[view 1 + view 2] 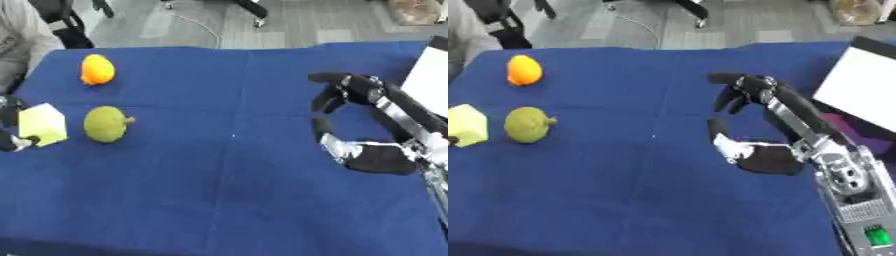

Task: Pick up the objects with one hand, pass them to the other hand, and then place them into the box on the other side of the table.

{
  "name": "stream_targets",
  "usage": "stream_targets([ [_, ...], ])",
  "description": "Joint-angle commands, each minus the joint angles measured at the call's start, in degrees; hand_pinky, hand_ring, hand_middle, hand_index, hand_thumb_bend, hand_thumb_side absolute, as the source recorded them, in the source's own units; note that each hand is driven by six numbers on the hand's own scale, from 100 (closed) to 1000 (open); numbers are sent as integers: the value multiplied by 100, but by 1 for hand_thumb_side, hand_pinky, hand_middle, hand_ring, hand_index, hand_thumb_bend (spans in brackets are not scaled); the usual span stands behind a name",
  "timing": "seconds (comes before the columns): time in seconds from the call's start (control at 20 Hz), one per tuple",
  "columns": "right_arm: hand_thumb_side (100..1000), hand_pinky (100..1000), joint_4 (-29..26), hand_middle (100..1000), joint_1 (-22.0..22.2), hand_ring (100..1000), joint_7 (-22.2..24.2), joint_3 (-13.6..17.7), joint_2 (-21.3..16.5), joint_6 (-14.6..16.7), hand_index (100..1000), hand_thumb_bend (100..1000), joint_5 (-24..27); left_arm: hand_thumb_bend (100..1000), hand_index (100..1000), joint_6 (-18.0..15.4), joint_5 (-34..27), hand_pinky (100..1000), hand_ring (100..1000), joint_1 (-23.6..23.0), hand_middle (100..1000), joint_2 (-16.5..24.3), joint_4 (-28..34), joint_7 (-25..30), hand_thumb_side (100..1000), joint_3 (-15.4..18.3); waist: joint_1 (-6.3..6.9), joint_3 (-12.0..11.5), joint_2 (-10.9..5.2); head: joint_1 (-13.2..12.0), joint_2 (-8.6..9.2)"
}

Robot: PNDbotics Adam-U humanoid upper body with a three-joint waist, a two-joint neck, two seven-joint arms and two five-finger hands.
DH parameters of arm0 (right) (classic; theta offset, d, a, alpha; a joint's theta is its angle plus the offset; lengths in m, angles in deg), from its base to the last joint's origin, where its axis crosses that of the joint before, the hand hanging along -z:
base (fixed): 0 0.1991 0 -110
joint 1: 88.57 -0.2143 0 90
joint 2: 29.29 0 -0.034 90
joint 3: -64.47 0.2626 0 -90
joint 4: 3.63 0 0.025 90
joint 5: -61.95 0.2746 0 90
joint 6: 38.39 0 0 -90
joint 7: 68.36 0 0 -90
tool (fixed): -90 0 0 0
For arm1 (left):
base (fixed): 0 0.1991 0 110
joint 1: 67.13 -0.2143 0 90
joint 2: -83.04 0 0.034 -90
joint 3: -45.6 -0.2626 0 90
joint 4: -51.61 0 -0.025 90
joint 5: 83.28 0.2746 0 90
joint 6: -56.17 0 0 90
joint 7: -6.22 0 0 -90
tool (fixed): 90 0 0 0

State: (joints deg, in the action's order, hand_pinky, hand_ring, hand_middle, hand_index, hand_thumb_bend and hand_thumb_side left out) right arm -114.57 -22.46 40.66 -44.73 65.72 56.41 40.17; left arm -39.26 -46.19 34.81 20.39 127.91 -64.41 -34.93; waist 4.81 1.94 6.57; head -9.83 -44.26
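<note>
A yellow-green block [42,125] is at the far left edge, tilted, with the dark fingers of my left hand [9,141] curled against it above and below; most of that hand is out of view. A green round fruit [107,124] with a short stem lies just right of the block. An orange fruit [97,69] lies farther back on the blue tablecloth [227,165]. My right hand [789,117] hovers over the right part of the table, open, fingers and thumb spread in a wide curve with nothing between them.
A white box [859,95] stands at the right edge of the table, just behind my right arm. Chair legs and a cable show on the grey floor beyond the far edge. A person's sleeve shows at the upper left corner.
</note>
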Motion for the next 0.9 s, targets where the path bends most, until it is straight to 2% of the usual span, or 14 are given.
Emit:
stream_targets([
  [0.05, 385, 628, -168, 575, -69, 706, 14, 45, -28, 103, 887, 106, 64, 100, 373, -113, -355, 736, 498, 227, 431, -166, 731, -259, 224, 162, -10, -21, -123, 68, 14],
  [0.15, 387, 633, -265, 580, -79, 709, -33, 63, -18, 201, 886, 122, 115, 100, 361, -220, -680, 738, 495, 407, 427, -481, 1095, -325, 235, 70, -40, -21, -127, 91, 14],
  [0.35, 397, 647, -359, 606, -133, 731, -136, 104, -3, 454, 892, 197, 110, 100, 344, -466, -1201, 741, 488, 847, 421, -1287, 1656, -209, 256, -323, -132, 10, -132, 153, 14],
  [0.55, 432, 689, -365, 708, -200, 808, -184, 105, 20, 736, 936, 306, -70, 100, 336, -610, -1606, 743, 484, 1254, 419, -2403, 1920, 107, 281, -779, -224, 8, -122, 255, 14],
  [0.65, 445, 721, -365, 750, -233, 846, -117, 87, 32, 890, 960, 347, -166, 100, 335, -675, -1777, 744, 484, 1387, 418, -2812, 1952, 315, 287, -1030, -265, 24, -111, 308, 14],
  [0.9, 444, 825, -365, 819, -312, 917, 226, 95, 44, 1229, 997, 456, -611, 100, 333, -799, -2265, 746, 483, 1678, 417, -3413, 1916, 760, 302, -1550, -340, 64, -95, 467, 14],
])
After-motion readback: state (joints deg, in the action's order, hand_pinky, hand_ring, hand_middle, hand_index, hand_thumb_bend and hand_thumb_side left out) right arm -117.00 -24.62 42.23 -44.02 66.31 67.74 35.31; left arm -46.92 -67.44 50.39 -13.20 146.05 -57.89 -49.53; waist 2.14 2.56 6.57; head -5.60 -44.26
